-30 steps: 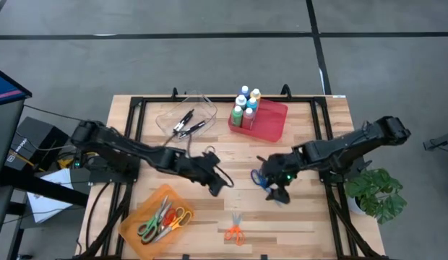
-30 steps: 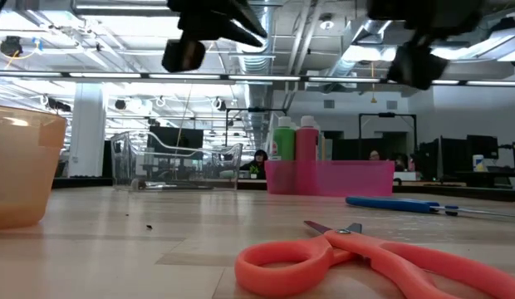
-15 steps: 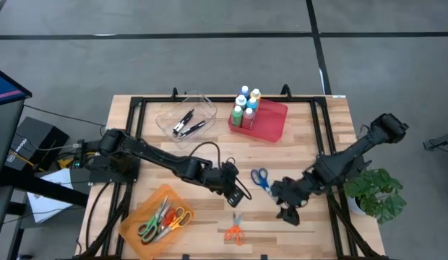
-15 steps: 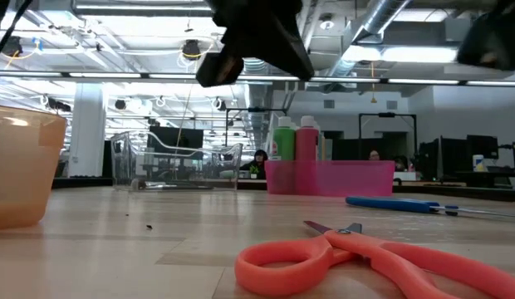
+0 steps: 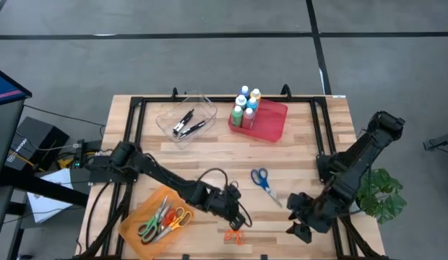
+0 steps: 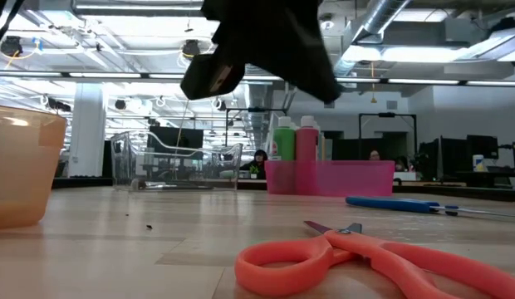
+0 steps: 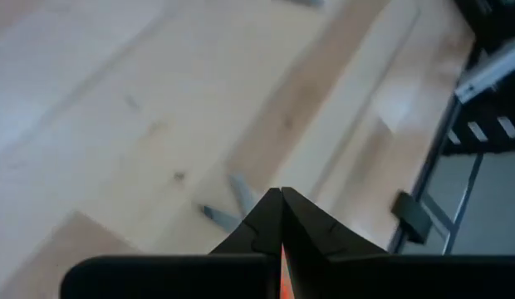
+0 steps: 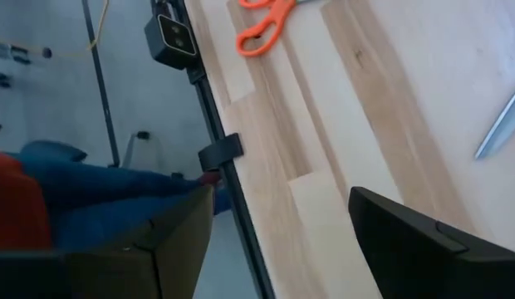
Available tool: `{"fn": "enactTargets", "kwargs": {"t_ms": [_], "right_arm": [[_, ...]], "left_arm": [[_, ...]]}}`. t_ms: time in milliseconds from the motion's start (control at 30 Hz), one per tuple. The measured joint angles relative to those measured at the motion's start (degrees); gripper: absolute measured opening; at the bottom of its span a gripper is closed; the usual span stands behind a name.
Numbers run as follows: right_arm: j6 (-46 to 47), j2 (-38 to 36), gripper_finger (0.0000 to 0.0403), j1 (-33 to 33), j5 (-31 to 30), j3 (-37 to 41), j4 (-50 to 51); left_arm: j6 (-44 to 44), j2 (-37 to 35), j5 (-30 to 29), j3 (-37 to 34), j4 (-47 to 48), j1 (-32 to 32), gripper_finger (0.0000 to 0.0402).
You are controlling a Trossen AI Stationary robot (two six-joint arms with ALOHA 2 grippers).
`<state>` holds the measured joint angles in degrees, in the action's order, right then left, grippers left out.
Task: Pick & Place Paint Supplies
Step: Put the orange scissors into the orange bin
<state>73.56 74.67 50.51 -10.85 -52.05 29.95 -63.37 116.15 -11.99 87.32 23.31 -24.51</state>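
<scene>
Here, on a wooden counter point(image 5: 209, 155), the left gripper point(image 5: 236, 214) is hanging low near the front edge, just above the orange scissors point(image 5: 234, 234), its fingers point(image 7: 278, 218) pressed together and holding nothing. The right gripper point(image 5: 301, 217) is sitting at the front right corner, near the counter's edge, its two fingers point(image 8: 411, 241) spread wide apart and empty; its wrist view is looking down over the counter's side rail to the floor. The paint bottles point(image 5: 246, 105) are standing upright in the red tray point(image 5: 269, 120) at the back of the counter, well apart from both grippers; in the low view a green bottle point(image 6: 284, 139) and a pink bottle point(image 6: 307, 139) are rising above the tray's pink wall. A clear bin point(image 5: 185, 119) with dark markers is lying just left of the tray. Blue scissors point(image 5: 262, 180) are resting on open wood between the two arms, and an orange bin point(image 5: 156, 214) of more scissors is occupying the front left. The counter's middle is lying bare but for the blue scissors.
</scene>
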Motion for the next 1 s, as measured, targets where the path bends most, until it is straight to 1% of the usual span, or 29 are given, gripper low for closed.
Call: {"fn": "enactTargets", "kwargs": {"t_ms": [233,400,600,767,867,1000], "right_arm": [[6.27,0.0,0.0276,3.69,-5.52,0.0,0.02],[9.87,0.0,0.0276,5.14,-8.85,0.0,-0.06],[10.52,0.0,0.0276,5.42,-10.23,0.0,-0.69],[10.69,0.0,0.0276,5.31,-10.27,0.0,-1.15],[10.68,0.0,0.0276,5.29,-10.27,0.0,-1.71],[10.73,0.0,0.0276,5.26,-11.71,0.0,-1.81]], "left_arm": [[0.43,4.38,0.45,4.23,-0.1,-3.57,0.0],[0.52,6.26,0.72,4.49,1.49,-5.44,0.0],[0.57,7.09,0.96,4.49,5.76,-6.51,0.0],[1.84,7.09,1.12,4.49,6.8,-6.63,0.0],[2.21,7.3,2.6,4.49,5.45,-6.63,0.0],[6.68,8.21,3.61,4.48,-1.79,-7.4,0.0004]]}}
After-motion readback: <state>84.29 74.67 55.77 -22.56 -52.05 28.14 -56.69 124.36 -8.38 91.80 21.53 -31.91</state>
